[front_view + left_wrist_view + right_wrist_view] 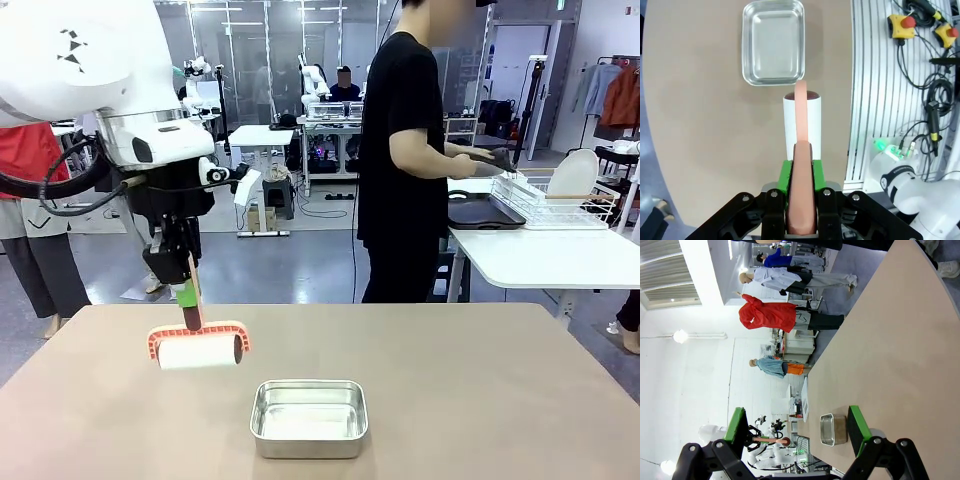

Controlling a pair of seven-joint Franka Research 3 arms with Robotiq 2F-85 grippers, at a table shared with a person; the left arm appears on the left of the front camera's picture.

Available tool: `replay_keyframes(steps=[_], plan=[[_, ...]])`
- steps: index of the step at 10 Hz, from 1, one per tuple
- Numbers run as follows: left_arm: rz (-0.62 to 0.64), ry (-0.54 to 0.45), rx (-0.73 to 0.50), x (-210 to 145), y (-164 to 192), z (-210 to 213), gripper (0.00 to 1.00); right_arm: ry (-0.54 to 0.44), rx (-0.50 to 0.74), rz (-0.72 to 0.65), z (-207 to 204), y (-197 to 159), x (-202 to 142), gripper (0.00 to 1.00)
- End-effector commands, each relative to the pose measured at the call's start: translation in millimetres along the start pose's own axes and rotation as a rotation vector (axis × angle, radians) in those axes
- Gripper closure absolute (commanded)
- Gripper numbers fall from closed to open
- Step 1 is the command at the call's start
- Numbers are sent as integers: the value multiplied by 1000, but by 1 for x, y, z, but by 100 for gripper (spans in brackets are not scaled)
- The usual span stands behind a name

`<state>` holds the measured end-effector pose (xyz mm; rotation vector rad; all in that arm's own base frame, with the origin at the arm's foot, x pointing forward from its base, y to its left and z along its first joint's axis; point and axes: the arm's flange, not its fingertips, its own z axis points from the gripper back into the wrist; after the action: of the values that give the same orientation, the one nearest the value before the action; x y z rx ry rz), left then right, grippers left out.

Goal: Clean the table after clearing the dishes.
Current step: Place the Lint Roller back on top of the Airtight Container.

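My left gripper [188, 292] is shut on the salmon handle of a lint roller [200, 350], whose white roll hangs well above the beige table [450, 400] at its left middle. In the left wrist view the gripper [802, 170] clamps the handle between green pads, and the roll [802, 122] lies over the table [700, 125]. My right gripper [797, 425] is open with nothing between its fingers, above the table [890, 340]. A dark tray [485, 212] lies on the white side table, and a white plate [575, 175] stands in a wire rack [555, 200].
A small steel pan [308, 418] sits near the table's front edge, right of the roller, also seen as the pan [773, 42] and the pan [832, 429]. A person in black [400, 150] stands beyond the far edge, hands over the white side table.
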<state>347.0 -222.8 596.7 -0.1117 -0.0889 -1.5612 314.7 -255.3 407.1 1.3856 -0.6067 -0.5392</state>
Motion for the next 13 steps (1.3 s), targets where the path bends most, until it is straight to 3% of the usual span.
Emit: replay_keyframes(steps=[1, 4, 5, 6, 8, 11, 13], plan=[[31, 5, -15, 1, 12, -3, 79, 12, -4, 7, 4, 2, -2, 0], [11, 5, -17, 0, 8, -7, 79, 12, -4, 7, 4, 2, -2, 0], [-29, 48, -36, 29, 18, -31, 79, 12, -4, 7, 4, 2, -2, 0], [-41, -13, -27, 49, 25, -42, 79, 12, -4, 7, 4, 2, -2, 0], [-74, 34, -45, 83, 33, -71, 79, 12, -4, 7, 4, 2, -2, 0], [-47, 71, -75, 117, 43, -110, 79, 12, -4, 7, 4, 2, -2, 0], [-97, 91, -88, 126, 52, -129, 79, 12, -4, 7, 4, 2, -2, 0]])
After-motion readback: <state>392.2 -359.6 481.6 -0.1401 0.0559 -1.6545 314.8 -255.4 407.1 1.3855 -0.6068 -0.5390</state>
